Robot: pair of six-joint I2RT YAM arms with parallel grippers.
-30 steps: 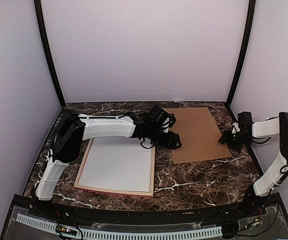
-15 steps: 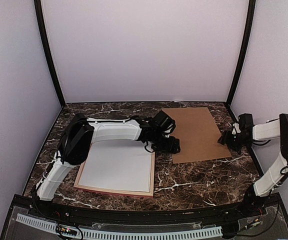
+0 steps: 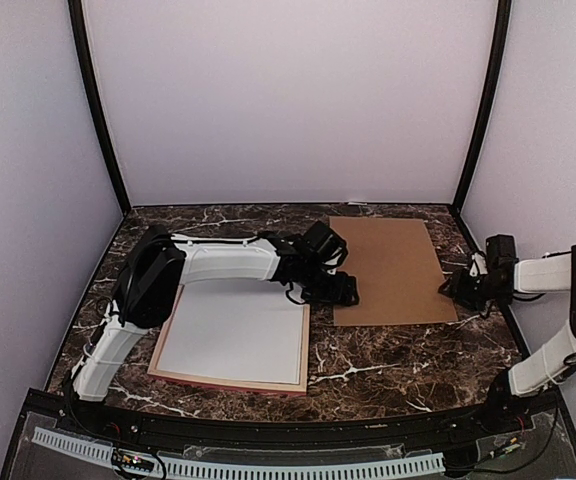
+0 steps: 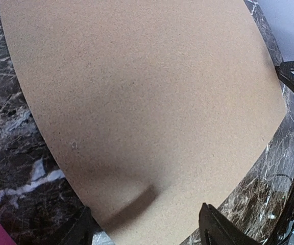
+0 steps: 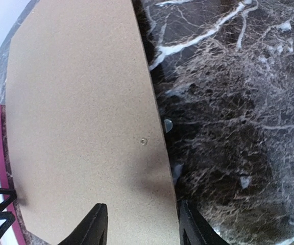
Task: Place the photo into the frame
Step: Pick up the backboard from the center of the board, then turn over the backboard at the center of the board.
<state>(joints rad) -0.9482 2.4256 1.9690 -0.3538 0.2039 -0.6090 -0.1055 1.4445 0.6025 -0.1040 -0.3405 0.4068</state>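
As left gripper (image 4: 144, 230), right gripper (image 5: 140, 227) gape — one each: frame (image 3: 230, 384), photo (image 3: 233, 335), board (image 3: 388, 265).

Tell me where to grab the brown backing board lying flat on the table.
Probably take the backing board by its right edge, coming in low from the right with the right hand. It is thin and flat on the table, so only an edge gives purchase, and bare marble lies beside that one.
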